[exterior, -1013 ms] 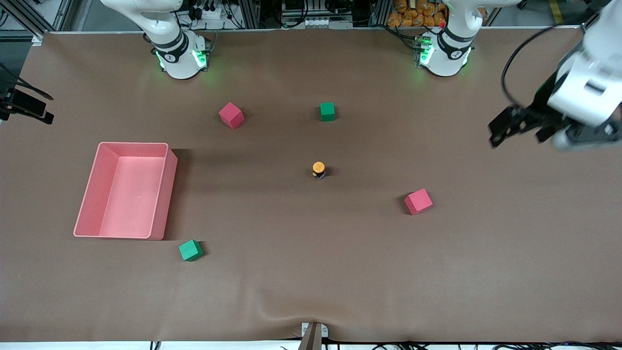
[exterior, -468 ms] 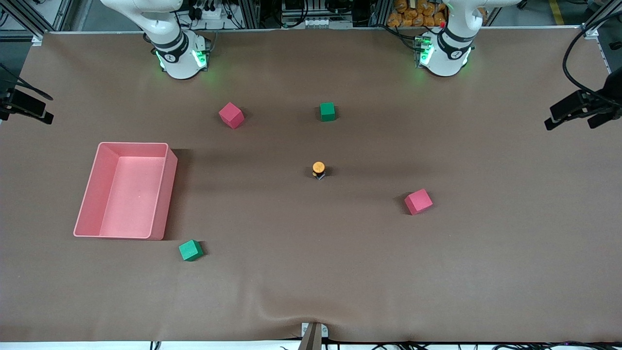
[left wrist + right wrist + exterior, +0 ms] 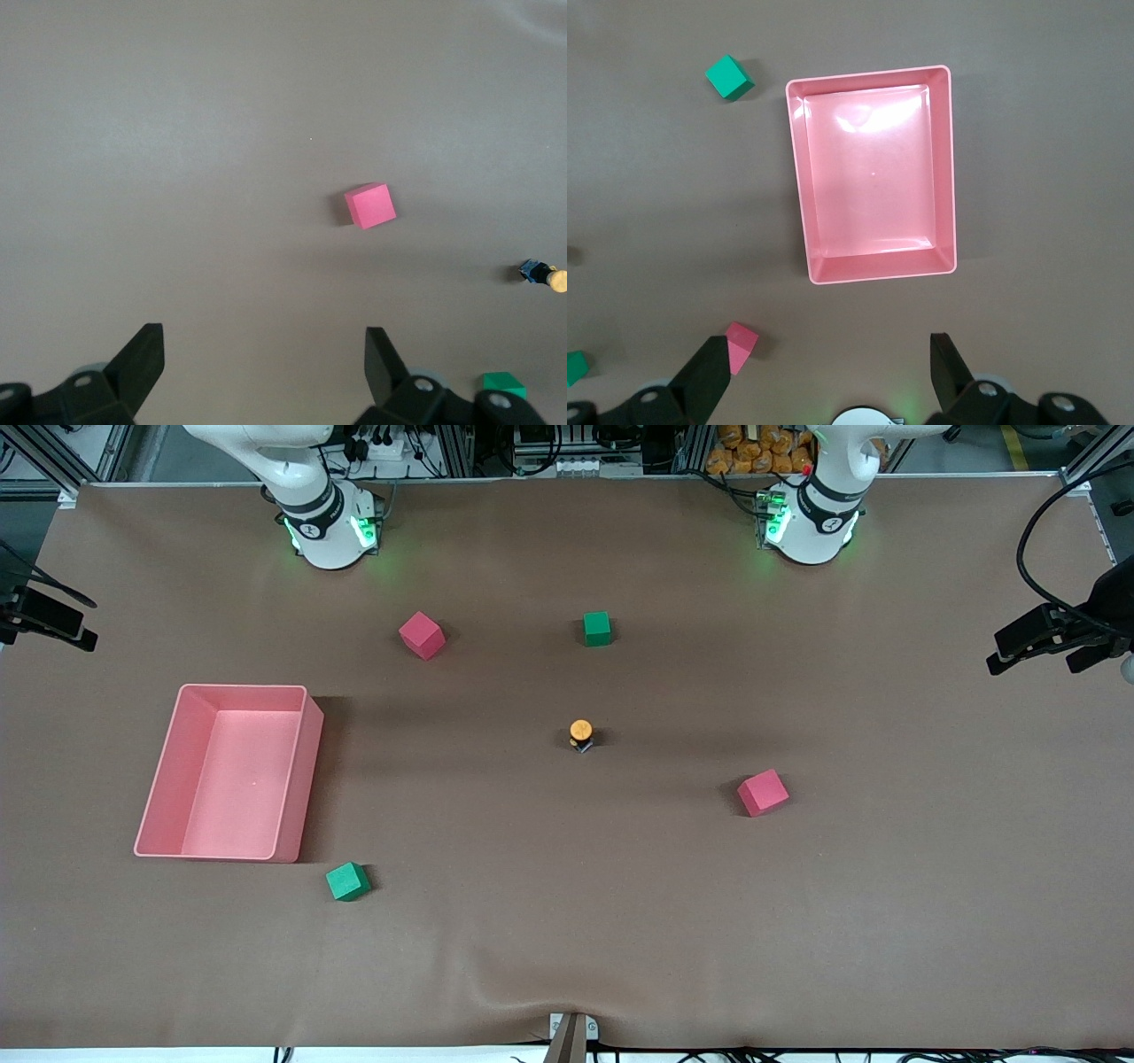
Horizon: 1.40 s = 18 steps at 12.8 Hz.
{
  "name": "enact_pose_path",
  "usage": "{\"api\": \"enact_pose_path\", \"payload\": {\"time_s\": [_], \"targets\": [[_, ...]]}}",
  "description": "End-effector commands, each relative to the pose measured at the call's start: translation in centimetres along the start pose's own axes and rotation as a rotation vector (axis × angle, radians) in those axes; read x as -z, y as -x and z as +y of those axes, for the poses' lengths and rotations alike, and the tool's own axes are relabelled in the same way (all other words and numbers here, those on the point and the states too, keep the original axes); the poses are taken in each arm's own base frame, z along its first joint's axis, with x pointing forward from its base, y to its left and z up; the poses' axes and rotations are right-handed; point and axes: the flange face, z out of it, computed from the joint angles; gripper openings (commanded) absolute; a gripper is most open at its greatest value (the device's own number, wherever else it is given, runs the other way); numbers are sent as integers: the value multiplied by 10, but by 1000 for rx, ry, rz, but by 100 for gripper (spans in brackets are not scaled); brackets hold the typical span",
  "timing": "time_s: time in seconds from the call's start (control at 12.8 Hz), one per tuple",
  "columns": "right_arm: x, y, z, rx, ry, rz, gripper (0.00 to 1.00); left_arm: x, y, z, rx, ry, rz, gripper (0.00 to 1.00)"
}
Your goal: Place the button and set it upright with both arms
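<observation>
Button (image 3: 580, 734) upright on brown table (image 3: 567, 939) near centre, orange cap up, nothing touching it. Pink cube (image 3: 763, 792) nearer the front camera toward left arm's end, green cube (image 3: 597, 628) farther. Left gripper (image 3: 1050, 640) up over left arm's table end, fingers (image 3: 137, 359) spread, empty. Right gripper (image 3: 828, 376) high over pink tray (image 3: 800, 204), fingers spread, empty.

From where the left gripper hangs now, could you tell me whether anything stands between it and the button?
Nothing visible does. The left gripper, open, hangs at its arm's end of the table; the button stands mid-table. The nearest pink cube sits nearer the front camera, off that line.
</observation>
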Motion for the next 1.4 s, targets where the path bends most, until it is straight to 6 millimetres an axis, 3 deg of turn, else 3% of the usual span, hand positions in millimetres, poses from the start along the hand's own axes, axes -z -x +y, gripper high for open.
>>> {"api": "enact_pose_path", "payload": {"time_s": [0.0,0.78,1.32], "targets": [[5,5,-1,-8,13,3,100,5,4,2,10,-21,8,100],[5,4,-2,-8,10,3,100,6,4,3,-96,-37,11,100],[3,2,-2,-8,10,1,100,1,1,6,-76,-23,2,100]]}}
